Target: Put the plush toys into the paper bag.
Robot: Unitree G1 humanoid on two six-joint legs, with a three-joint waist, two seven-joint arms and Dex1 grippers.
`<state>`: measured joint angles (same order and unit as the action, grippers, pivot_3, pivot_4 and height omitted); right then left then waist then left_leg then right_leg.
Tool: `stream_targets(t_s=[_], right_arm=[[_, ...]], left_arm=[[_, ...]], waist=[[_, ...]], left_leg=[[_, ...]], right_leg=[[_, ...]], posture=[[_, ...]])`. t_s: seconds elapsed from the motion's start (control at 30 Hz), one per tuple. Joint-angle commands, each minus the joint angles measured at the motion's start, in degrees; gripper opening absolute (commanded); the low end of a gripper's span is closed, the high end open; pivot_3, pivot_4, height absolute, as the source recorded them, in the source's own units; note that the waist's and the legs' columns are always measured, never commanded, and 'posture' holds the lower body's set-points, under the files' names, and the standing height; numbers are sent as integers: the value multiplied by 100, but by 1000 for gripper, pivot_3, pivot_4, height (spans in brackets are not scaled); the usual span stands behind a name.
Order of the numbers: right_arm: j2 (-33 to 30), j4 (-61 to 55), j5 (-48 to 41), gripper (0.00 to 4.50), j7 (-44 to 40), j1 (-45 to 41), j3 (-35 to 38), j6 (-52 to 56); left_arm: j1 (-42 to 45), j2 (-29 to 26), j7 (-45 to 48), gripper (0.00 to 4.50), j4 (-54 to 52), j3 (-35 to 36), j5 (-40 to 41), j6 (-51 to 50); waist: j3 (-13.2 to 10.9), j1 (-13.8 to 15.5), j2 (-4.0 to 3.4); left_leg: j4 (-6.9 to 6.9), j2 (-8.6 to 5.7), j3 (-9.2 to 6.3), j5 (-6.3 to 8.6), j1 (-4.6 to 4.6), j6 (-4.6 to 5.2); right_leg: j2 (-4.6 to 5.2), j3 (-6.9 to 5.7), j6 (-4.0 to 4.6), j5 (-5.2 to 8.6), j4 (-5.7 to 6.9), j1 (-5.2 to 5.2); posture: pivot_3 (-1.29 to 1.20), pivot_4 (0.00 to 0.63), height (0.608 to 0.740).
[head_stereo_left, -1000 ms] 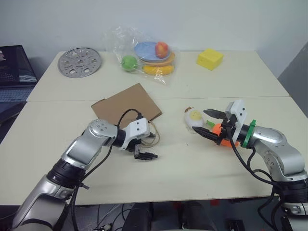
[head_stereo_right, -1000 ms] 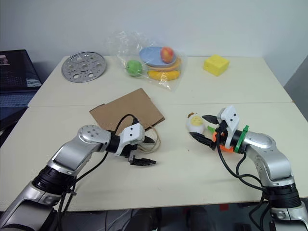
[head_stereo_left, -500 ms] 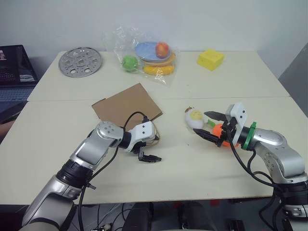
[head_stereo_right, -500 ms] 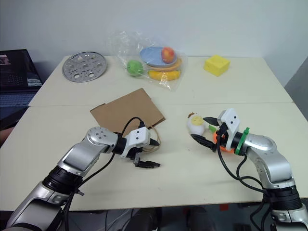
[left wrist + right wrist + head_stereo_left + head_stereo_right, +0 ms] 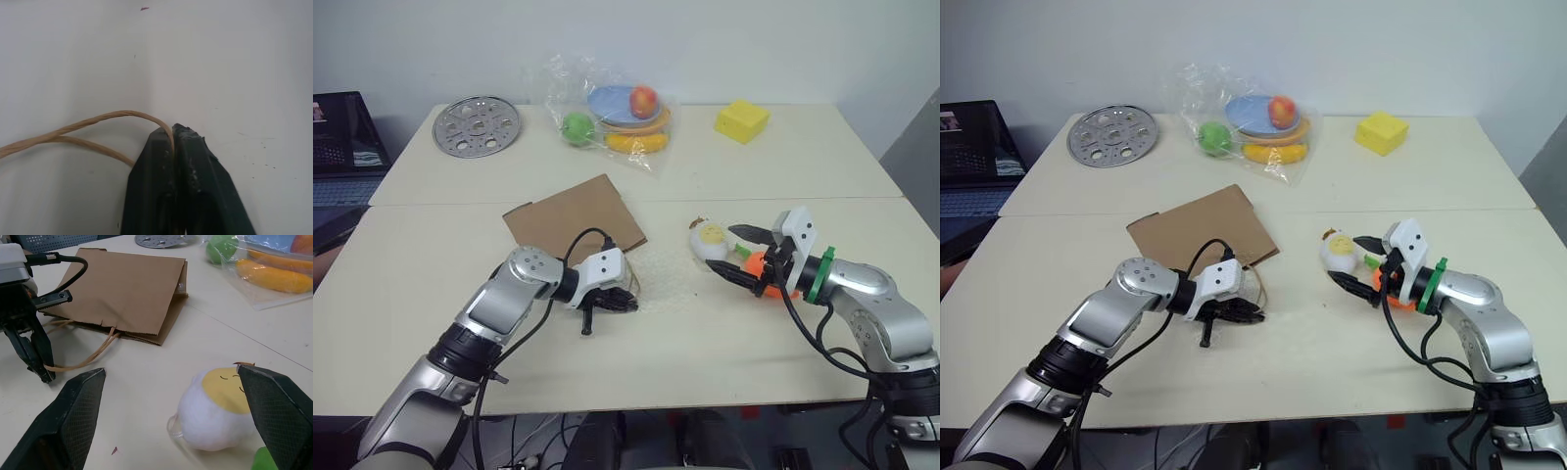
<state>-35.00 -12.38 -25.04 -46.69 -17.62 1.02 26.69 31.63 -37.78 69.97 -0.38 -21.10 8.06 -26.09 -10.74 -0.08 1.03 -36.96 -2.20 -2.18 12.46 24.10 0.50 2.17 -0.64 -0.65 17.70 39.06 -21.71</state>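
Note:
The brown paper bag [image 5: 573, 217] lies flat on the table, its twine handles [image 5: 88, 120] spread out toward me. My left gripper [image 5: 625, 305] is shut on one twine loop just in front of the bag's mouth. To the right lies the white egg plush [image 5: 710, 238] with its yellow yolk face. Beside it is the orange carrot plush [image 5: 757, 263], partly hidden by my right hand. My right gripper [image 5: 724, 251] stands open, a finger on either side of the egg's near end, with nothing held.
At the back of the table are a clear plastic bag of toy fruit and plates [image 5: 612, 113], a yellow block [image 5: 741, 119] and a perforated metal disc [image 5: 477, 125]. A dark laptop [image 5: 337, 137] sits off the table's left edge.
My left gripper has gone from open to shut, pinching the bag's twine handle. The right arm and both plush toys have stayed put.

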Motion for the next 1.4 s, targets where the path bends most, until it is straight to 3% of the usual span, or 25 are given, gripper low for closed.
stream_targets(t_s=[0.03,0.33,0.7,0.8,1.17,1.4], right_arm=[[24,-225,39,4500,30,19,51,-152],[281,-252,168,4500,146,2,-144,-152],[779,-103,290,4500,187,-233,-604,-218],[969,-135,239,3898,170,-319,-662,-142],[1502,109,730,46,538,-685,-1111,-325],[1795,1473,2340,46,877,-1412,-1970,-2399]], left_arm=[[208,-4,-176,55,-408,564,353,-303],[509,-117,-729,55,-931,1789,1237,-1414],[700,-320,-846,55,-1031,2144,1835,-1822],[719,-372,-864,0,-1006,2152,1929,-1869],[596,-466,-856,0,-1080,2199,2270,-2009],[651,-617,-798,0,-1041,2285,2417,-2064]], waist=[[0,0,0],[0,-10,0],[0,-13,0],[0,-11,0],[0,-21,0],[1,-49,1]], left_leg=[[0,0,0,0,0,0],[0,1,-3,0,-2,-1],[-2,0,-1,-2,-5,-4],[-2,0,-1,-3,-8,-5],[-1,-1,-1,-5,-11,-9],[0,-3,0,-15,-17,-25]], right_leg=[[0,0,0,0,0,0],[-2,-2,0,0,4,0],[-2,1,-4,-2,5,1],[-2,1,-5,-3,5,2],[-2,4,-4,-4,8,1],[-4,6,-4,-3,39,-13]], posture=[[0,150,740],[0,150,740],[0,150,740],[0,150,740],[0,150,740],[0,150,740]])
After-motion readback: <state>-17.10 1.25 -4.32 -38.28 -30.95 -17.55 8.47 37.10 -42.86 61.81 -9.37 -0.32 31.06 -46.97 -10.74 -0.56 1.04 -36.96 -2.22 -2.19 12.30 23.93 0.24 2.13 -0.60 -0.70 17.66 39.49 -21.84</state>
